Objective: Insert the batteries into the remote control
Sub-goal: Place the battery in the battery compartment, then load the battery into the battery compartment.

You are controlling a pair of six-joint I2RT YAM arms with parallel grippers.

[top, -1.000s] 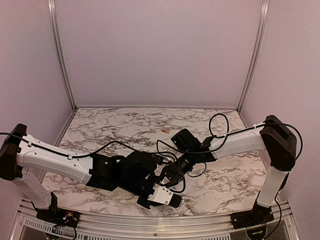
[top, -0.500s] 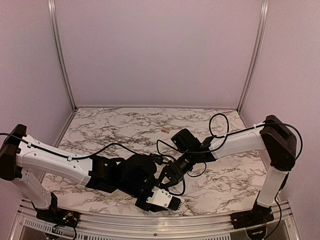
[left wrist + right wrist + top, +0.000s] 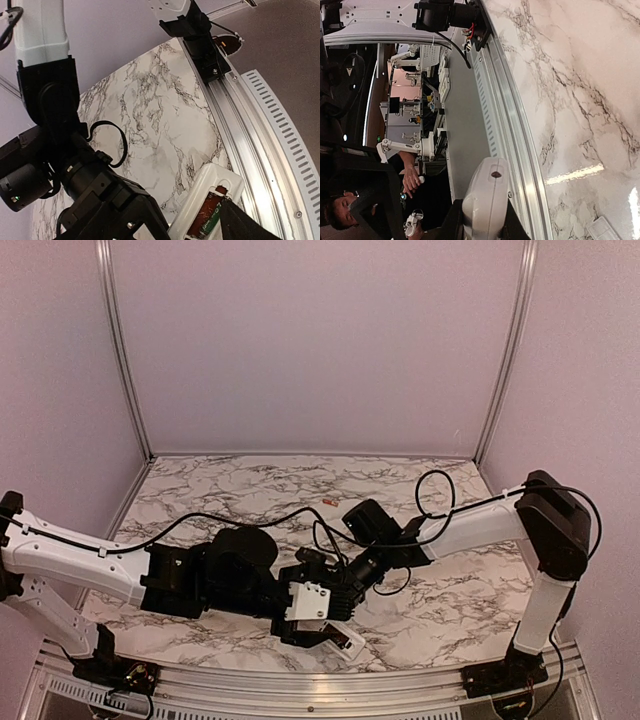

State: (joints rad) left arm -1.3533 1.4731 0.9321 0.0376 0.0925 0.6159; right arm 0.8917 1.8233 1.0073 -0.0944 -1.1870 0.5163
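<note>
red battery (image 3: 202, 216) in remote control (image 3: 196, 194) recess, green label (image 3: 212, 223) writing illegible

Marble tabletop (image 3: 250, 490); lilac walls (image 3: 320, 340); aluminium rail (image 3: 240, 125) along near edge.

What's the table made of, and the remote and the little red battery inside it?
The table looks like marble or a marble-print top: grey veins, glossy glare. The remote seems smooth white moulded plastic with rounded corners. The battery wears a shiny red printed wrap; what's underneath is hidden.
</note>
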